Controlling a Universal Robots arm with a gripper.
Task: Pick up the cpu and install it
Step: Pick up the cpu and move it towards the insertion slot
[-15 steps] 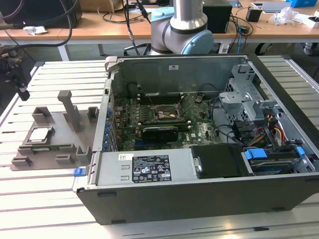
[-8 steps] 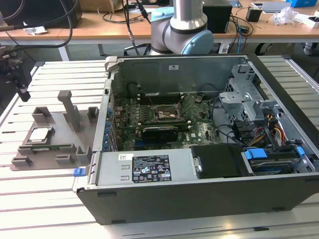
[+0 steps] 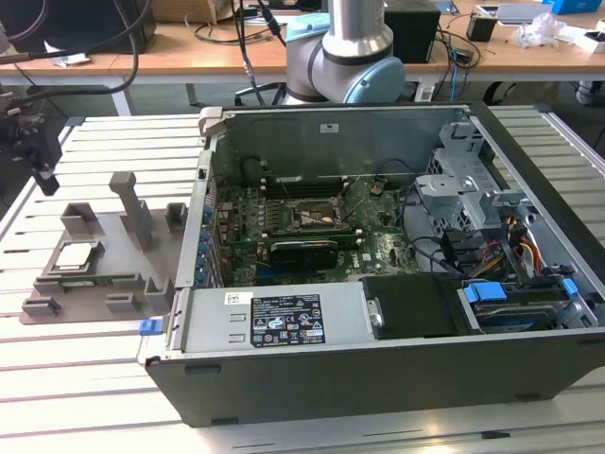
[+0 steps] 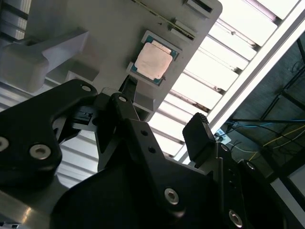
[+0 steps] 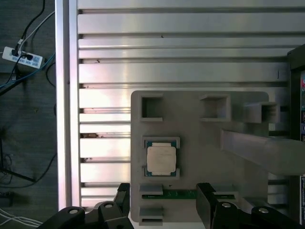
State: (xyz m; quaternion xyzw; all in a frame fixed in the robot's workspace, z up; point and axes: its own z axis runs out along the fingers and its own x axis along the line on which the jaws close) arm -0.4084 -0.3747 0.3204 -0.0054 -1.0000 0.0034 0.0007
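The cpu point(image 3: 76, 254) is a small square chip with a shiny silver top. It lies flat in a pocket of the grey fixture tray point(image 3: 113, 284) on the exterior view's left. In both wrist views the cpu point(image 5: 162, 159) point(image 4: 153, 62) sits beyond the fingertips, untouched. My gripper point(image 3: 43, 175) hangs above the far left end of the tray, well clear of the chip. Its two black fingers point(image 5: 206, 196) stand apart, so my gripper point(image 5: 163, 200) point(image 4: 159, 114) is open and holds nothing. The dark socket point(image 3: 317, 216) lies on the motherboard inside the open computer case.
The open computer case point(image 3: 284, 322) stands to the tray's right in the exterior view, with drive cages and cables inside. Upright grey blocks point(image 3: 132, 208) rise from the tray near the chip. The table top is slatted aluminium point(image 5: 181, 47). The arm's base point(image 3: 354, 47) is behind the case.
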